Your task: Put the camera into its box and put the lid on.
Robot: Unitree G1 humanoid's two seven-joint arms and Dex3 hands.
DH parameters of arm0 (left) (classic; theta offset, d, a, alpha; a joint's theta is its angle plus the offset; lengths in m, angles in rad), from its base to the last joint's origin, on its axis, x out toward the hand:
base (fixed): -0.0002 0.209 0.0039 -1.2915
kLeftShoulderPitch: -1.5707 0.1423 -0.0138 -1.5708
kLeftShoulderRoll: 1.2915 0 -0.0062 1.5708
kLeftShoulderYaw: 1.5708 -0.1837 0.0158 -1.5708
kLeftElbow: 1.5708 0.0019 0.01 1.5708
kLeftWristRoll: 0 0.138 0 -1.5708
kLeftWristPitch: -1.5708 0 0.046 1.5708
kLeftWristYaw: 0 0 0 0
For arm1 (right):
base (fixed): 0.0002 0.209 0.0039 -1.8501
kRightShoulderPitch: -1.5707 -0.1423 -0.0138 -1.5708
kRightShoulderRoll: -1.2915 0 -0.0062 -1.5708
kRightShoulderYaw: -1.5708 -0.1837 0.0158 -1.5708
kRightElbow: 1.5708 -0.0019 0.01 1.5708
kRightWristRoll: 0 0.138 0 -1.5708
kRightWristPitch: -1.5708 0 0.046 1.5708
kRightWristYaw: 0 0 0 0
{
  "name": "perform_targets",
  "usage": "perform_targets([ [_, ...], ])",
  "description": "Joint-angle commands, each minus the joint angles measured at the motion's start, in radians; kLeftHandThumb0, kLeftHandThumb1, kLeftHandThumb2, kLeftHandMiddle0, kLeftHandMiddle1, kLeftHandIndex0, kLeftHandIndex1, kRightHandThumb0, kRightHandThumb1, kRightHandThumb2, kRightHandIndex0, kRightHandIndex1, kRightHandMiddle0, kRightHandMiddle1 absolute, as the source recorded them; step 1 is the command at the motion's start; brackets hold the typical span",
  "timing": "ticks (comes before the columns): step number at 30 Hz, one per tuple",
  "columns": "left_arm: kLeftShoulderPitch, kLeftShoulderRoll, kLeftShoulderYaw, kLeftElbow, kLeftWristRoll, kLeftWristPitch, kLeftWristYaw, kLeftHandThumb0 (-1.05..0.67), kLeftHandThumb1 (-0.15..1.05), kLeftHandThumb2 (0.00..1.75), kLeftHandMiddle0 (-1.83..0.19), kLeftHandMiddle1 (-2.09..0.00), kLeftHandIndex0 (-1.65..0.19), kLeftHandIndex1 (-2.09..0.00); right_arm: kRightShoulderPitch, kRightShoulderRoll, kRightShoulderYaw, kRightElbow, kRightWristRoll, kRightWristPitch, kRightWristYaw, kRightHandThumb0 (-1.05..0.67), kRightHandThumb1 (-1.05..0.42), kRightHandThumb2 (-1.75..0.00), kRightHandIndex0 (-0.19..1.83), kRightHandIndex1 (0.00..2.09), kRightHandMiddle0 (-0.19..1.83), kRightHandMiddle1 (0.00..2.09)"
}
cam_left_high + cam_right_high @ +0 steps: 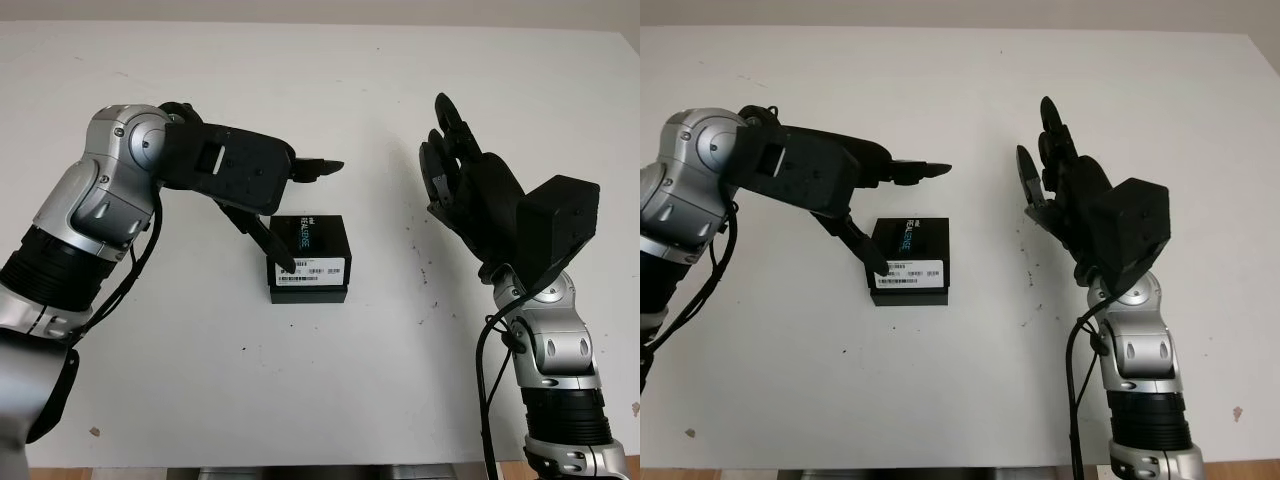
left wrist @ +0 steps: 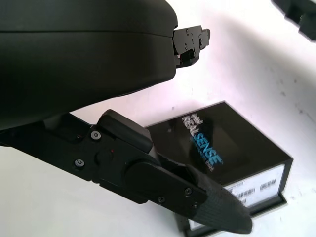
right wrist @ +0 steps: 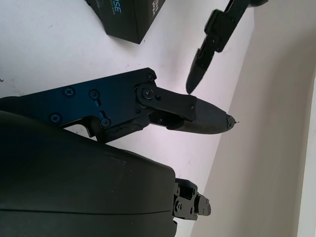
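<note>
Left eye view shows the black box (image 1: 308,259) lying near the middle of the white surface (image 1: 360,90), its lid (image 1: 306,234) with the printed lettering already seated on top and a barcode label on its near side. No camera is seen outside the box, so the packing looks done, judging by how things lie. The left robot hand (image 1: 290,200) hovers just over the box's left edge; it is open and grips nothing, one finger (image 2: 217,210) reaching down across the lid's near corner and another pointing out above the box's far edge. The right robot hand (image 1: 455,160) is raised well apart toward the right side of the surface, open and empty. The step in hand seems to be reaching for the closed lid; the next move probably calls for lowering the left robot hand onto the top of the box and closing its fingers.
</note>
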Motion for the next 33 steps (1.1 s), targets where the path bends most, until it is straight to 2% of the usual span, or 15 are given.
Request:
perform_targets([
  [1, 0.037, -0.013, -0.014, -0.041, 0.047, 0.022, 0.040, -1.05, 1.04, 0.10, 0.19, 0.00, 0.19, 0.00, 0.012, -0.003, 0.002, -0.013, -0.007, -0.011, -0.001, -0.63, -1.05, -0.63, -0.11, 0.06, -0.10, 0.06],
  [6, 0.083, -0.061, -0.017, -0.064, 0.103, 0.114, 0.066, -1.05, 1.05, 0.13, 0.19, -0.01, 0.19, 0.00, 0.013, 0.002, -0.007, -0.014, 0.003, -0.009, 0.002, -0.63, -1.05, -0.62, -0.11, 0.06, -0.10, 0.06],
  [9, 0.093, -0.063, -0.027, -0.088, 0.126, 0.124, 0.063, -1.05, 1.05, 0.22, 0.04, -0.09, 0.15, -0.02, 0.011, 0.001, -0.007, -0.017, 0.010, -0.002, 0.005, -0.64, -1.05, -0.61, -0.12, 0.05, -0.10, 0.05],
  [10, 0.092, -0.061, -0.035, -0.095, 0.138, 0.126, 0.056, -1.05, 1.05, 0.28, 0.02, -0.21, 0.12, -0.04, 0.011, -0.001, -0.006, -0.019, 0.009, 0.000, 0.005, -0.64, -1.05, -0.61, -0.12, 0.05, -0.10, 0.05],
  [11, 0.091, -0.059, -0.043, -0.102, 0.150, 0.129, 0.047, -1.05, 1.05, 0.32, 0.11, -0.64, 0.08, -0.06, 0.011, -0.002, -0.005, -0.019, 0.009, 0.002, 0.005, -0.64, -1.05, -0.62, -0.12, 0.05, -0.10, 0.05],
  [13, 0.094, -0.053, -0.051, -0.117, 0.166, 0.119, 0.035, -1.05, 1.05, 0.35, 0.16, -0.81, 0.07, -0.08, 0.010, -0.001, -0.005, -0.016, 0.008, -0.002, 0.004, -0.63, -1.05, -0.62, -0.12, 0.05, -0.10, 0.05],
  [18, 0.095, -0.040, -0.056, -0.157, 0.193, 0.101, -0.002, -1.05, 1.05, 0.47, 0.03, -0.47, 0.11, -0.06, 0.007, -0.002, -0.004, -0.019, 0.006, 0.006, 0.002, -0.64, -1.05, -0.61, -0.12, 0.05, -0.10, 0.05],
  [21, 0.084, -0.049, -0.047, -0.174, 0.183, 0.146, -0.057, -1.05, 1.05, 0.42, 0.02, -1.22, 0.09, -0.07, 0.007, -0.005, -0.002, -0.017, 0.004, -0.004, 0.005, -0.63, -1.05, -0.61, -0.12, 0.05, -0.10, 0.06],
  [23, 0.079, -0.048, -0.039, -0.186, 0.166, 0.158, -0.085, -1.05, 1.05, 0.40, -0.02, -1.46, 0.07, -0.07, 0.005, -0.007, -0.001, -0.013, 0.002, -0.007, 0.008, -0.62, -1.05, -0.61, -0.12, 0.05, -0.10, 0.05],
  [24, 0.076, -0.046, -0.036, -0.192, 0.159, 0.160, -0.097, -1.05, 1.05, 0.39, -0.06, -1.83, 0.06, -0.08, 0.005, -0.008, 0.000, -0.013, -0.001, -0.006, 0.008, -0.62, -1.05, -0.62, -0.12, 0.05, -0.11, 0.05],
  [26, 0.062, -0.037, -0.038, -0.202, 0.152, 0.157, -0.129, -1.05, 1.05, 0.40, -0.22, -2.03, 0.03, -0.10, 0.004, -0.010, 0.001, -0.010, -0.006, -0.010, 0.008, -0.62, -1.05, -0.61, -0.13, 0.05, -0.11, 0.05],
  [27, 0.053, -0.033, -0.042, -0.205, 0.153, 0.159, -0.146, -1.05, 1.05, 0.41, -0.13, -2.07, 0.02, -0.10, 0.004, -0.009, 0.001, -0.010, -0.008, -0.010, 0.008, -0.62, -1.05, -0.61, -0.13, 0.05, -0.11, 0.05],
  [28, 0.046, -0.032, -0.043, -0.207, 0.154, 0.160, -0.161, -1.05, 1.05, 0.40, -0.19, -2.08, 0.01, -0.11, 0.003, -0.008, 0.001, -0.010, -0.010, -0.012, 0.007, -0.63, -1.05, -0.61, -0.13, 0.05, -0.11, 0.05],
  [30, 0.037, -0.033, -0.042, -0.207, 0.151, 0.166, -0.181, -1.05, 1.05, 0.37, 0.00, -2.09, 0.01, -0.11, 0.002, -0.006, 0.001, -0.009, -0.011, -0.012, 0.009, -0.63, -1.05, -0.60, -0.13, 0.05, -0.11, 0.05],
  [33, 0.031, -0.031, -0.044, -0.204, 0.153, 0.160, -0.193, -1.05, 1.05, 0.31, 0.00, -1.16, 0.04, -0.10, 0.003, -0.004, -0.003, -0.010, -0.002, -0.014, 0.014, -0.61, -1.05, -0.60, -0.14, 0.05, -0.13, 0.04],
])
